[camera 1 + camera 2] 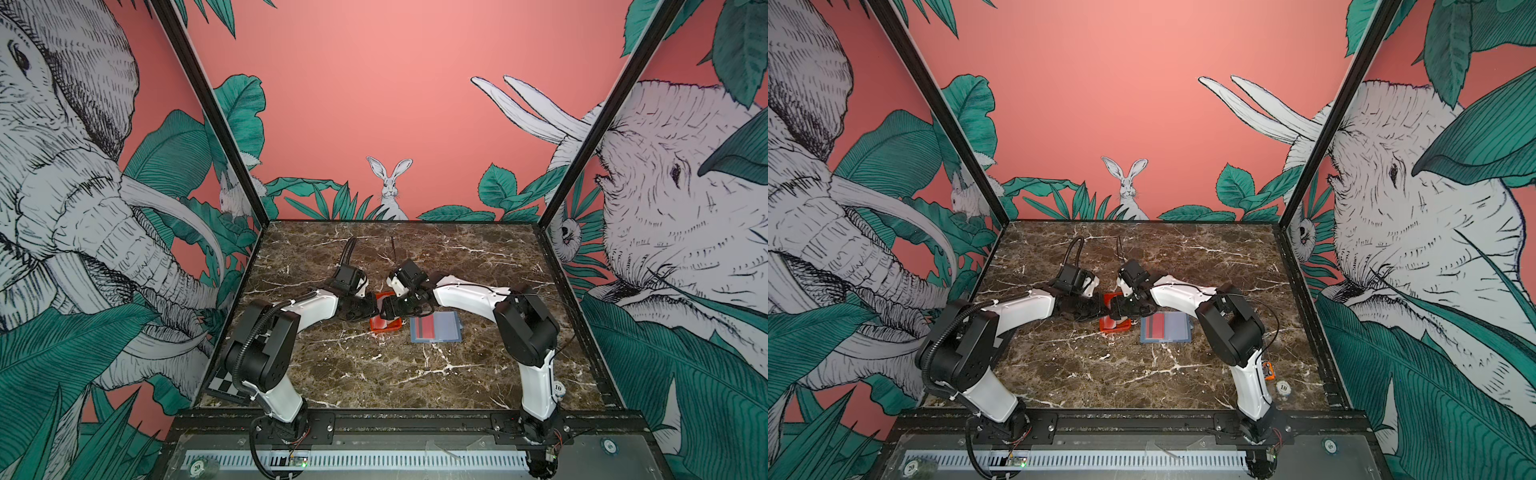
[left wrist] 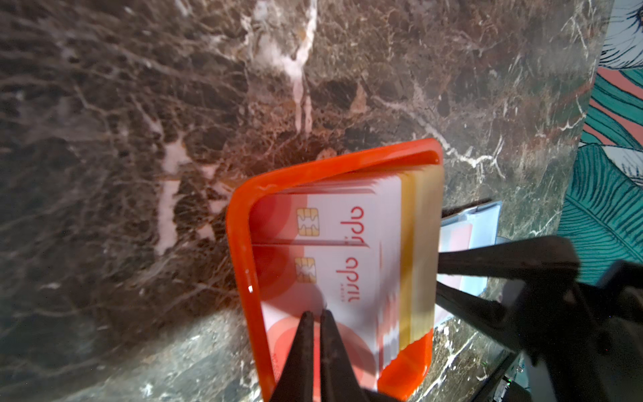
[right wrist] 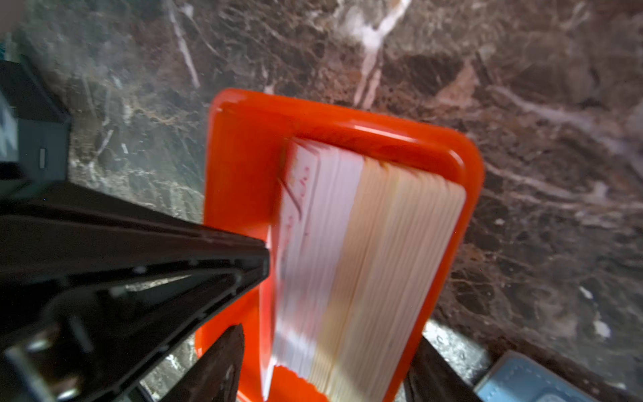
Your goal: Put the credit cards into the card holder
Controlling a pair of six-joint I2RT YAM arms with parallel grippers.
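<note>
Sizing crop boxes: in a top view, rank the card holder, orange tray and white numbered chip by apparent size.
1. card holder, lying open.
2. orange tray, partly covered, so its rank against the holder is unsure.
3. white chip, clearly smallest.

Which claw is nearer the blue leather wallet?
Right. The right gripper sits at the orange tray's edge next to the wallet; the left gripper is at the stacked cards farther off.

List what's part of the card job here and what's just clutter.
Job: credit cards, stacked in the orange tray; card holder, lying open beside the tray.
Lying about: checkerboard panel; numbered chip.
</note>
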